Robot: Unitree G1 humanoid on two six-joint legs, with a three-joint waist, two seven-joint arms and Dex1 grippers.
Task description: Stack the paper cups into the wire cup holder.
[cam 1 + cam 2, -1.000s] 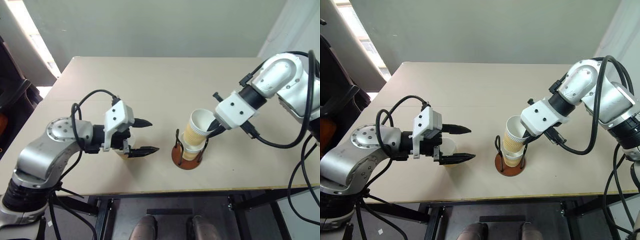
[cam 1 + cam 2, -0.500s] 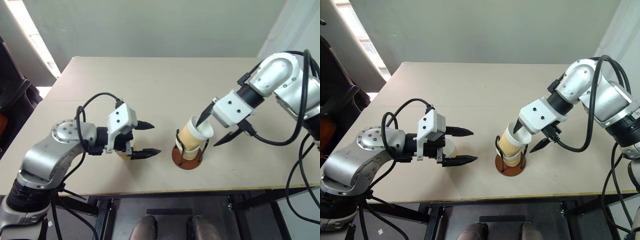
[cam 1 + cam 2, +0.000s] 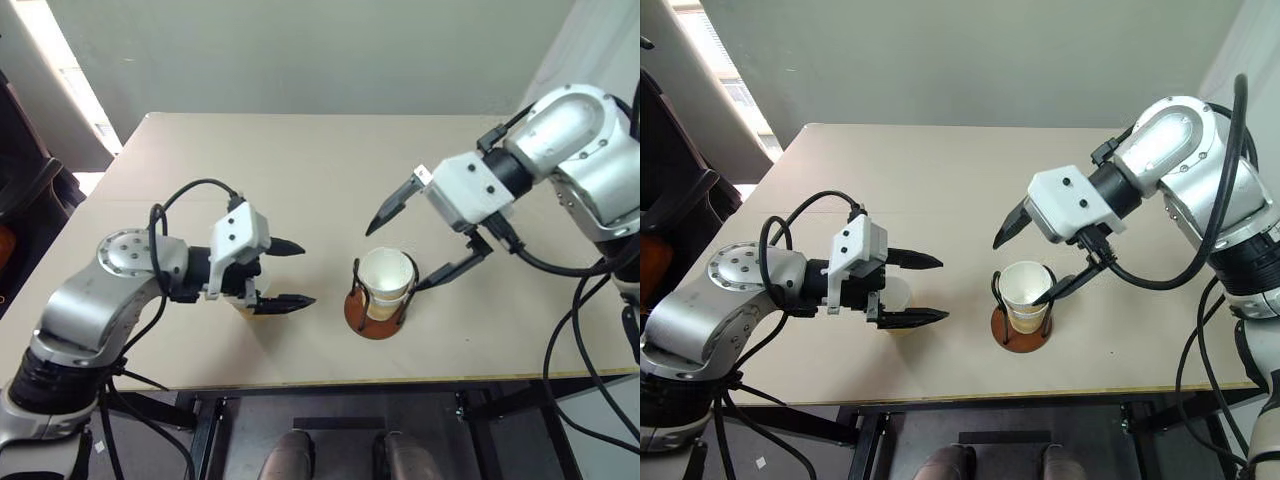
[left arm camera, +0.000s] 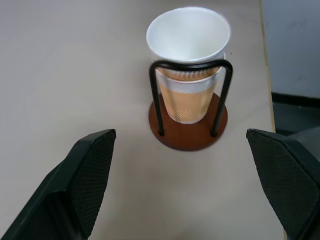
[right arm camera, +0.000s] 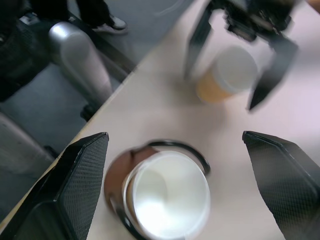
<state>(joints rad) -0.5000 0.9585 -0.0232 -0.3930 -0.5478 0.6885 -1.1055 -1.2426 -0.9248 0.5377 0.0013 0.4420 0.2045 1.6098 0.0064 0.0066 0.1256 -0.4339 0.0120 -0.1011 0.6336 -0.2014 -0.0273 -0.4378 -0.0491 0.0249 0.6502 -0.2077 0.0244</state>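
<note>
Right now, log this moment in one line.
right end effector: open above stacked cups | wire cup holder: upright | left end effector: open by third cup

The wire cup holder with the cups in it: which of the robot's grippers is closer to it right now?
The right. The right gripper hangs open just above the wire cup holder, fingers either side of the cups. The left gripper is open off to its side, above a loose cup.
</note>
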